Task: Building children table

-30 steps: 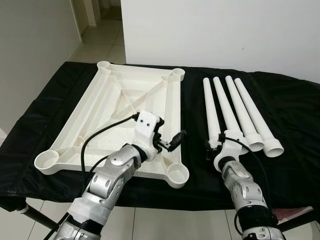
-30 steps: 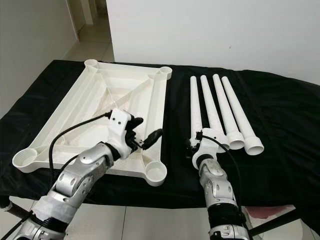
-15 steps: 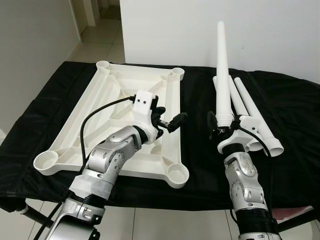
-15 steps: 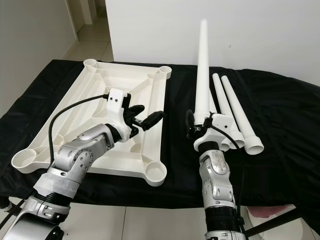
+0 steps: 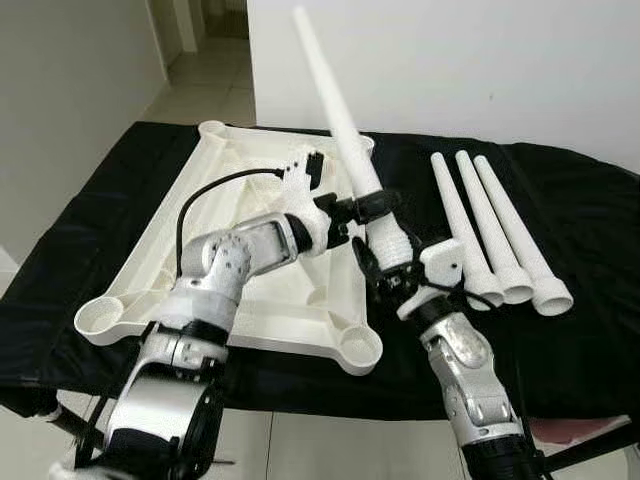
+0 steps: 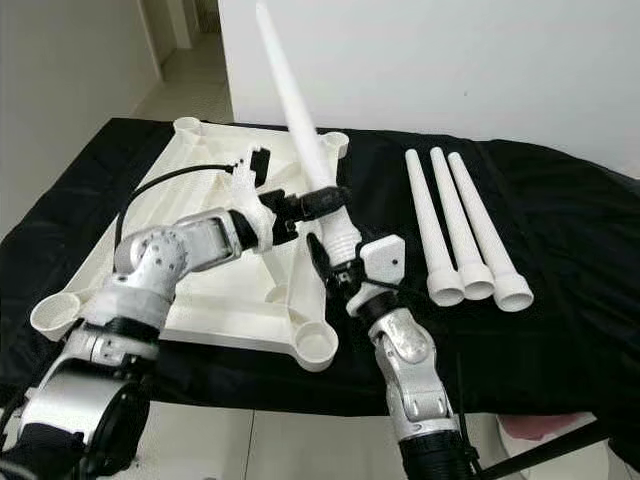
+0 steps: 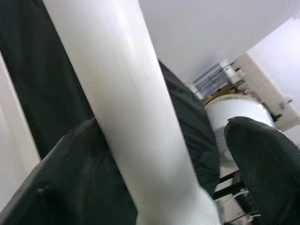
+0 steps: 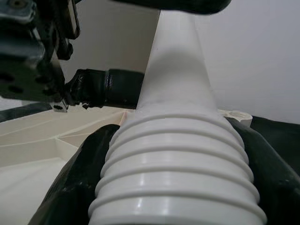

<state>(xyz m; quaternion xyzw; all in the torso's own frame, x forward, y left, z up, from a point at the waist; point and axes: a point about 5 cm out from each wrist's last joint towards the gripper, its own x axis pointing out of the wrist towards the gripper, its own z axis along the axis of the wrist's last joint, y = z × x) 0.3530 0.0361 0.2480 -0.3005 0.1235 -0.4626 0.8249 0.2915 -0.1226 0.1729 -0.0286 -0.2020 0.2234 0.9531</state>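
A white tabletop (image 5: 290, 320) lies upside down on the black-draped table, with round sockets at its corners. My right gripper (image 5: 388, 276) is shut on the ribbed thick end of a white table leg (image 5: 340, 120). It holds the leg in the air over the tabletop's right edge, with the thin tip leaning up and to the left. My left gripper (image 5: 365, 207) stands open around the leg's shaft just above the ribs. In the left wrist view one finger (image 7: 70, 178) touches the leg (image 7: 126, 108) and the other finger (image 7: 267, 159) stands apart from it.
Three more white legs (image 5: 500, 235) lie side by side on the black cloth (image 5: 590, 200) to the right, thick ends toward me. The near-right corner socket (image 5: 360, 350) sits just below the held leg. A white wall stands behind the table.
My right gripper has carried the leg leftward from above the other legs and tilted it over the tabletop's edge. My left gripper has risen and come around the leg's shaft.
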